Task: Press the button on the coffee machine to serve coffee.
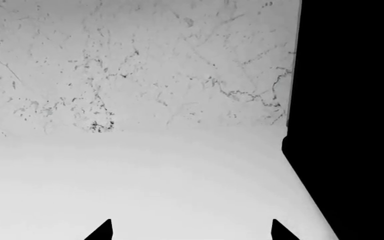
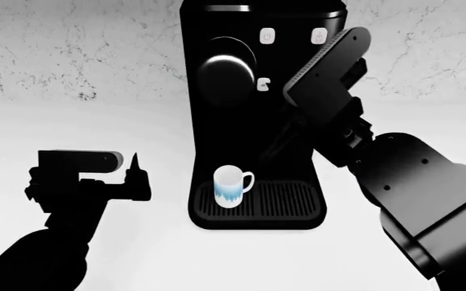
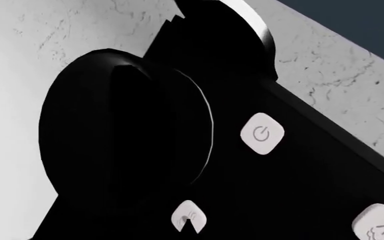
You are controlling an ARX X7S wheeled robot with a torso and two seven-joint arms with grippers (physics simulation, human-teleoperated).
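Observation:
The tall black coffee machine (image 2: 249,121) stands at the middle of the white counter, with a round dome (image 2: 226,79) and small white buttons on its front. My right gripper (image 2: 270,86) is shut. Its dark tip rests against the lower white button (image 2: 261,85) beside the dome. In the right wrist view the gripper tip (image 3: 190,229) overlaps that button (image 3: 186,214), with the dome (image 3: 125,125) and a power button (image 3: 262,134) beyond. No coffee stream shows. My left gripper (image 2: 136,176) is open and empty to the machine's left; its fingertips (image 1: 105,231) stand wide apart.
A white-and-blue mug (image 2: 231,185) stands on the ribbed drip tray (image 2: 281,200) under the dome. A marble wall (image 2: 79,48) runs behind the white counter (image 2: 136,254). The machine's black side (image 1: 352,125) fills one edge of the left wrist view.

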